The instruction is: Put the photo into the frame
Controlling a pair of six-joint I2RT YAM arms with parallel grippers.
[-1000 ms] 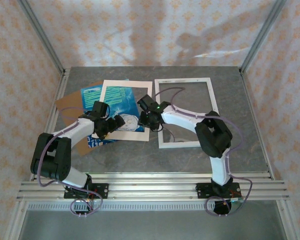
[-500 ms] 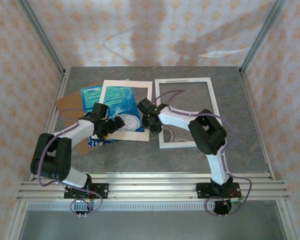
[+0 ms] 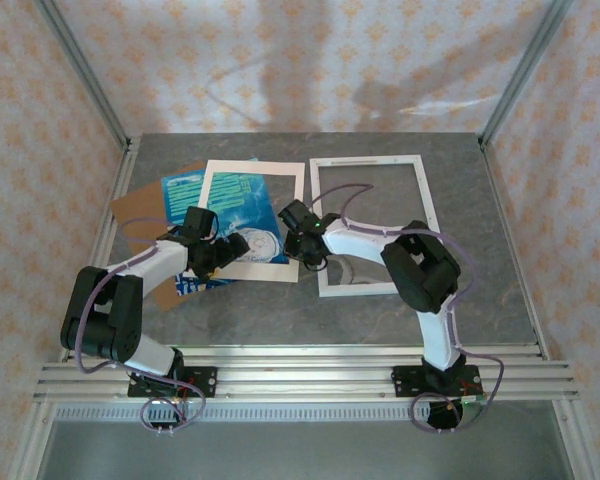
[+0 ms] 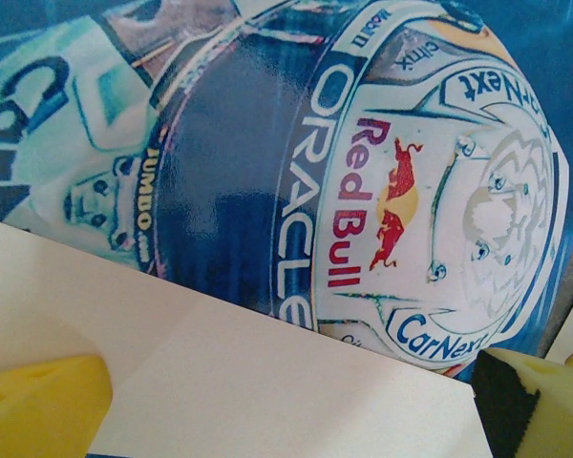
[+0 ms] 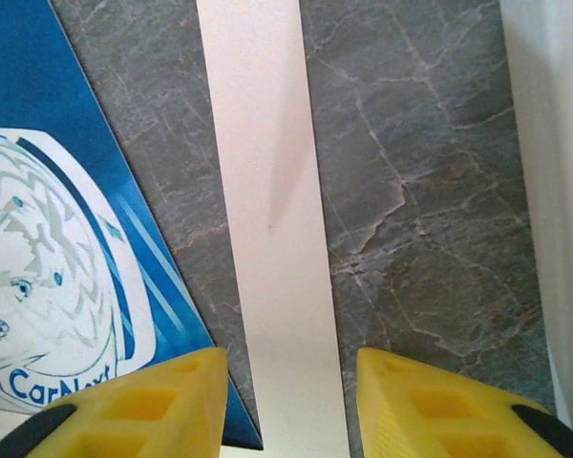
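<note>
Two arms [image 3: 150, 262] [image 3: 365, 238] low over mat [image 3: 293, 190] and photo [image 3: 242, 200]

I work over a grey, marble-veined table [image 3: 280, 315]. A pale peach covering patterned with small flower motifs lines the back wall [image 3: 310, 60] and both side walls [image 3: 30, 180]. Metal posts [image 3: 85, 75] rise at the back corners, and a ribbed metal rail [image 3: 310, 372] runs along the near edge. Soft shadows [image 3: 400, 85] fall across the back wall.

The tabletop [image 3: 280, 310] is seen from high behind the arms. The photo [image 4: 267, 143] is viewed closely, downward, past the left claw [image 4: 291, 401] and the right claw [image 5: 291, 382].
</note>
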